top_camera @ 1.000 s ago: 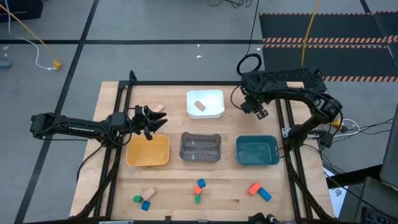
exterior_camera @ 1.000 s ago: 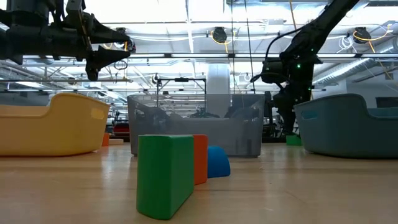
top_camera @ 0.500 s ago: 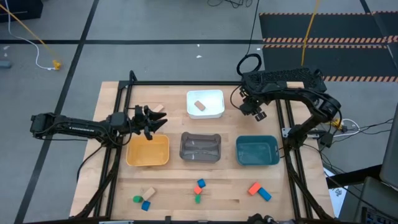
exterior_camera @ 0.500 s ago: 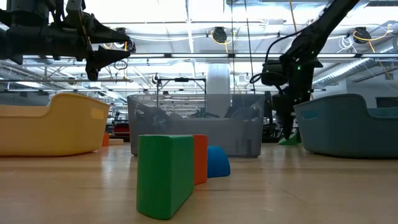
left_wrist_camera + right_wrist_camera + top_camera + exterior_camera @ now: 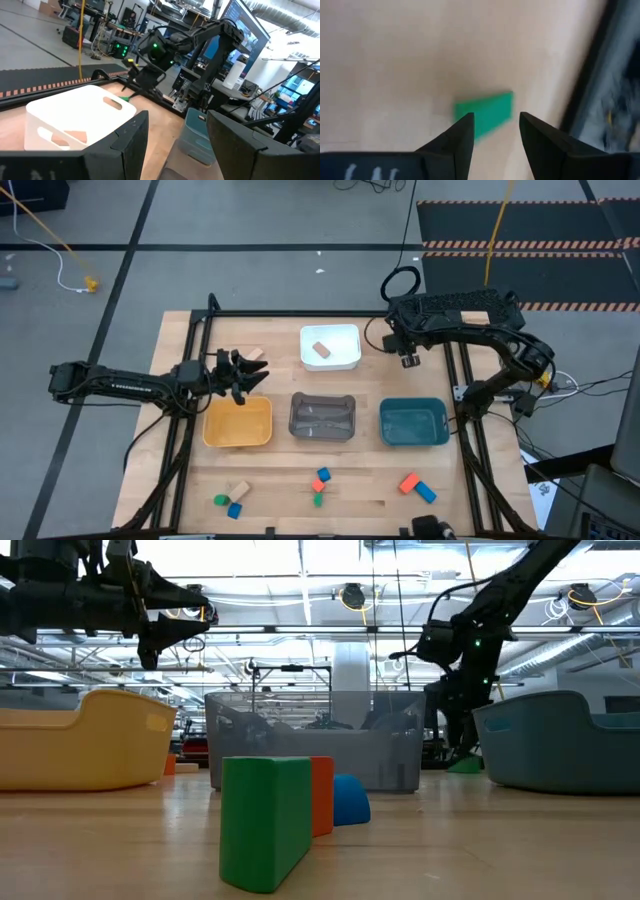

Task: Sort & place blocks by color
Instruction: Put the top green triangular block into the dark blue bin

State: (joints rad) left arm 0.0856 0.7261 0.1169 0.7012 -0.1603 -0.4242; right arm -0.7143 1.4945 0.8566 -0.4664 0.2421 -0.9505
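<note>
The right gripper point(image 5: 495, 131) has shifted leftward toward the white tray point(image 5: 348, 361), fingers apart and empty, poised above a green block point(image 5: 484, 113) lying on the tabletop point(image 5: 280, 480); pickup appears imminent. The left gripper point(image 5: 246, 373) hovers unchanged above the yellow tray point(image 5: 210, 436), fingers apart.

Light wooden worktop point(image 5: 280, 480). Far centre stands a white tray point(image 5: 330, 347); in the middle row, left to right, a yellow tray point(image 5: 238, 423), grey tray point(image 5: 322, 417) and teal tray point(image 5: 413, 423). Along the near edge lie three clusters of blocks point(image 5: 320, 484). A tan block point(image 5: 253, 354) lies far left, and a green block point(image 5: 484, 111) far right.
</note>
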